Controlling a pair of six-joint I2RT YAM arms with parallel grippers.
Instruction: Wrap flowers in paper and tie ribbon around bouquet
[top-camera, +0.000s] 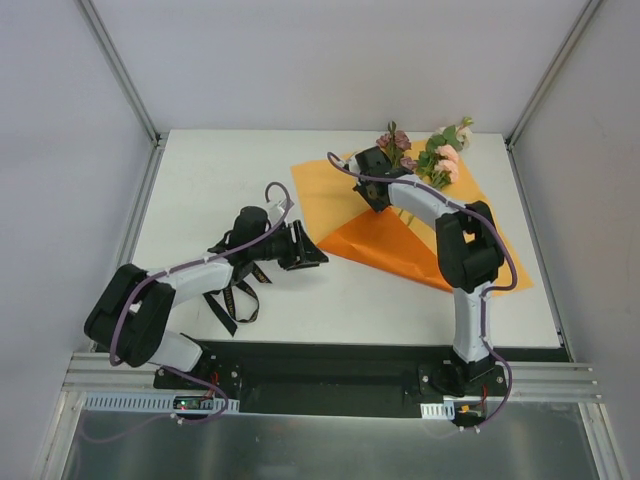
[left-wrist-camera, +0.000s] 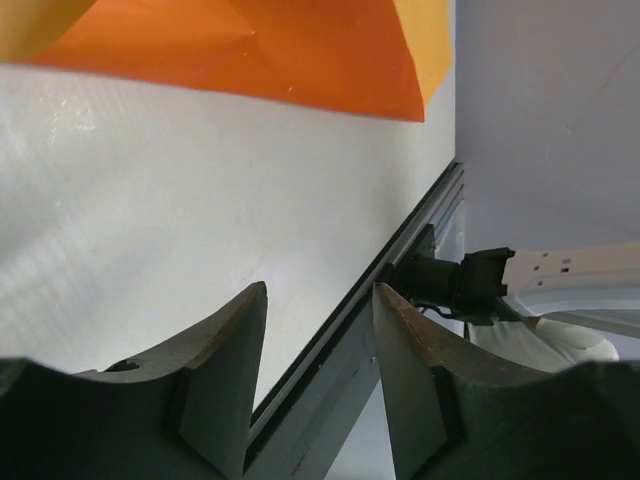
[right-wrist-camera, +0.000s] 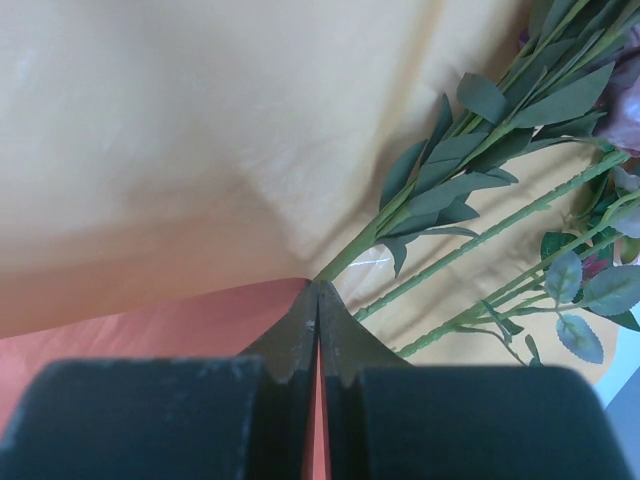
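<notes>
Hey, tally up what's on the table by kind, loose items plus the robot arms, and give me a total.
Flower bunch: 1
Orange paper sheet: 1
Black ribbon: 1
Robot arms: 2, the left arm and the right arm
Total: 5

Nothing written can be read in any of the views: no label, brand, number or sign. The ribbon lies on the table at the near left, partly under the left arm. It is so small in the overhead view that any lettering on it cannot be made out.
</notes>
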